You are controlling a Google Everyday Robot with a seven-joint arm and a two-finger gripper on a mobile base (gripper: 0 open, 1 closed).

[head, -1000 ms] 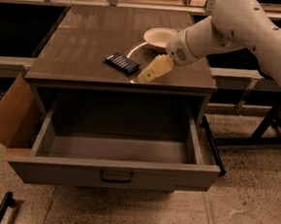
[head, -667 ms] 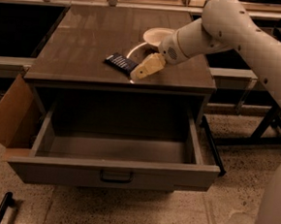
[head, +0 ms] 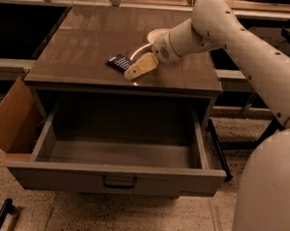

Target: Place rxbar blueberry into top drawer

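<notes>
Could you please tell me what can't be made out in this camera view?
- Camera view: rxbar blueberry on the cabinet top, one end covered by the gripper; contact unclear.
- The white bowl: mostly behind the arm.
- The top drawer: rear in shadow under the cabinet top.

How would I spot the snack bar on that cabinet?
Look at the brown cabinet top above the open top drawer. Near its front edge, beside the gripper, lies the rxbar blueberry: small, flat, dark navy, unlike the round white bowl behind.
</notes>
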